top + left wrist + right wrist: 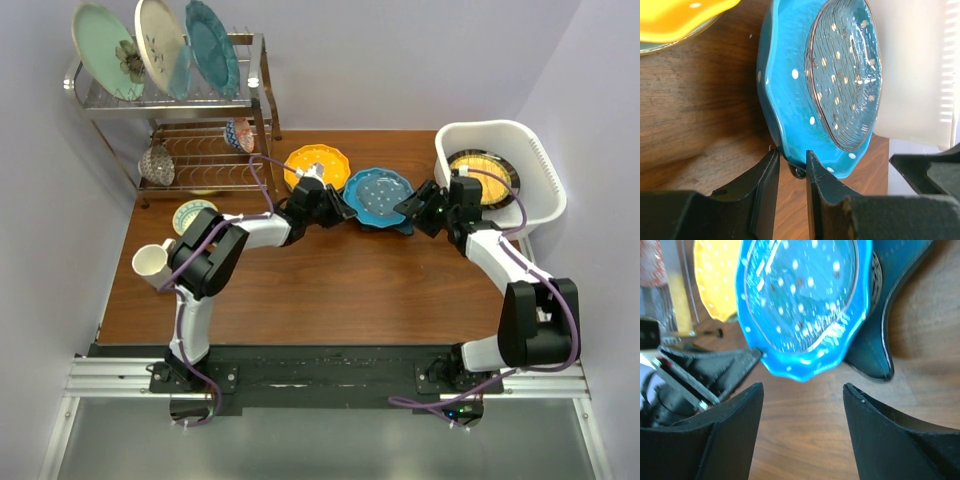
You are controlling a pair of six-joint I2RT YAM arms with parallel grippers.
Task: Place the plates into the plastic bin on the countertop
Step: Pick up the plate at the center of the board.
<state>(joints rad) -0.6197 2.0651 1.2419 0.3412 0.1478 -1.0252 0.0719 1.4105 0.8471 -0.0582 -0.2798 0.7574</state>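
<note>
A bright blue dotted plate (378, 192) lies mid-table on top of a dark teal star-shaped plate (402, 226). My left gripper (347, 207) is shut on the blue plate's left rim (790, 90), with one finger above and one below, in the left wrist view (790, 155). My right gripper (410, 208) is open and empty just short of the plate's right edge (800, 305), with wood between its fingers (802, 387). The star plate (880, 315) pokes out beneath. A yellow scalloped plate (318, 163) lies behind. The white plastic bin (535, 150) holds a yellow gridded plate (483, 172).
A chrome two-tier rack (200, 110) at the back left holds three upright plates and two small patterned bowls (238, 133). A small green-rimmed dish (192, 213) and a white mug (152, 262) sit near the table's left edge. The bin wall (910, 75) stands close beyond the blue plate.
</note>
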